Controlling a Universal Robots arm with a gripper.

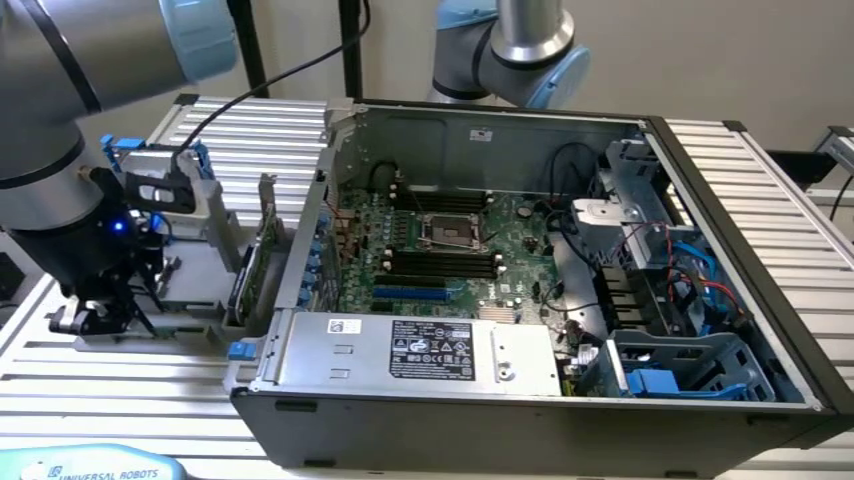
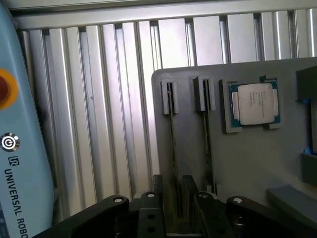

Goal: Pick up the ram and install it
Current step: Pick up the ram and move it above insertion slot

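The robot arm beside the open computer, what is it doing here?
The arm's gripper hangs low over a grey holder beside the open computer case. Its open jaws stand on either side of the ram, which sits on edge in a slot. Nothing is lifted yet.

Between the fingers stands the ram, on edge in one narrow slot of the gray tray. Outside one finger lie a second slot and a square chip; outside the other, ribbed table with the teach pendant on it.
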